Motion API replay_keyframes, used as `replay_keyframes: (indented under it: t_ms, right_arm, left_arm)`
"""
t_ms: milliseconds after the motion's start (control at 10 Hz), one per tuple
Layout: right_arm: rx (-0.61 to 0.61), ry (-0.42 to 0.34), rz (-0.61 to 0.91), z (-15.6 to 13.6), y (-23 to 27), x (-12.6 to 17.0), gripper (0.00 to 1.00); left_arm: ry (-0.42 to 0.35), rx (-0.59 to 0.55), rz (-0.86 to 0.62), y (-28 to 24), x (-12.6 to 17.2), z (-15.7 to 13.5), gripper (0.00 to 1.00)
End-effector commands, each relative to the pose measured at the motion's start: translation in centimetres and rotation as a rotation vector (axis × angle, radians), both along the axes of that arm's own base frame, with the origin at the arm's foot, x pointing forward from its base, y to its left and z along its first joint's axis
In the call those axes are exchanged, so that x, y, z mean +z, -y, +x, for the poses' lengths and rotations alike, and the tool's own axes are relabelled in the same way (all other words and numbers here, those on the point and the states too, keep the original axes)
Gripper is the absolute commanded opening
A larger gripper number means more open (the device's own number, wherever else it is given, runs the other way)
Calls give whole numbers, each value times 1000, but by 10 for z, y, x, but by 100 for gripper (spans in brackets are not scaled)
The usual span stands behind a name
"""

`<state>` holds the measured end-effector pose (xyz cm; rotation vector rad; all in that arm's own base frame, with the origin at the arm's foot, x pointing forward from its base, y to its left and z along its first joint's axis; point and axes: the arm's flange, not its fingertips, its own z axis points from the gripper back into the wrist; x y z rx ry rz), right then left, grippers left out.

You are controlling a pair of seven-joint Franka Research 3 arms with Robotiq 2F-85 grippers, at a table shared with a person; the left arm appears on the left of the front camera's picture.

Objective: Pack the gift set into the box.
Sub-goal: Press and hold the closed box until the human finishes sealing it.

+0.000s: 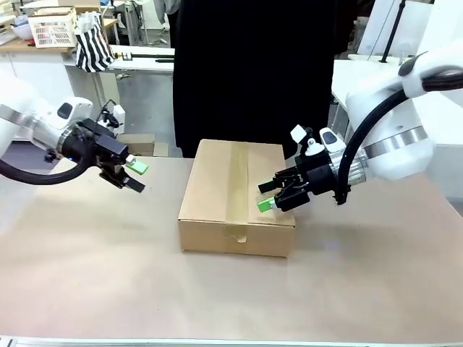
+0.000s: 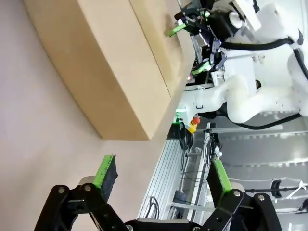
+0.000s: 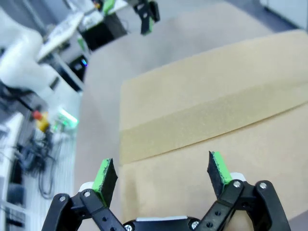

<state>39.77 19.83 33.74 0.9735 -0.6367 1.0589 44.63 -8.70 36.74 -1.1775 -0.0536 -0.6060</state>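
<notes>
- Sitting shut at the centre of the front view, the cardboard carton (image 1: 237, 196) rests on the brown-paper-covered table (image 1: 108, 275), its top flaps folded flat and a clear-brown tape strip (image 1: 237, 184) running along the seam from the far edge to the near one.
- In the same view, the left gripper (image 1: 132, 176) hangs at centre left, its jaws spread apart and holding nothing, well apart from the carton's left side.
- The right gripper (image 1: 270, 195) reaches in from the right, over the carton's right edge; its fingers are parted with nothing between them, and whether the lower green pad touches the cardboard cannot be told.
- Something large and black (image 1: 253, 65) stands behind the carton at the top centre.
- In the left wrist view, the left gripper (image 2: 161, 175) stands wide open at the bottom, empty; the carton (image 2: 110, 62) fills the upper left, and the right gripper (image 2: 190, 45) shows above its far edge at the top.
- In the right wrist view, the right gripper (image 3: 163, 175) is spread wide just above the carton's top (image 3: 216, 120), gripping nothing; the tape strip (image 3: 211, 120) crosses the frame between and beyond the pads, and the left gripper (image 3: 130, 7) shows at the top.
</notes>
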Motion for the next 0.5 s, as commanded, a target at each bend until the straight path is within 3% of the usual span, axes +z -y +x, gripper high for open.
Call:
replay_keyframes:
  t_ms: [0,200,300,400]
  right_arm:
    - [-171,-320,172,-14,26,53,100]
    - [-307,-527,338,-50,73,89,100]
    - [-414,-563,306,-71,111,91,100]
    - [-495,-651,289,-90,150,80,100]
  left_arm:
    - [14,-11,-41,-3,-3,1,100]
    - [14,-11,-41,-3,-3,1,100]
    - [14,-11,-41,-3,-3,1,100]
    - [14,-11,-41,-3,-3,1,100]
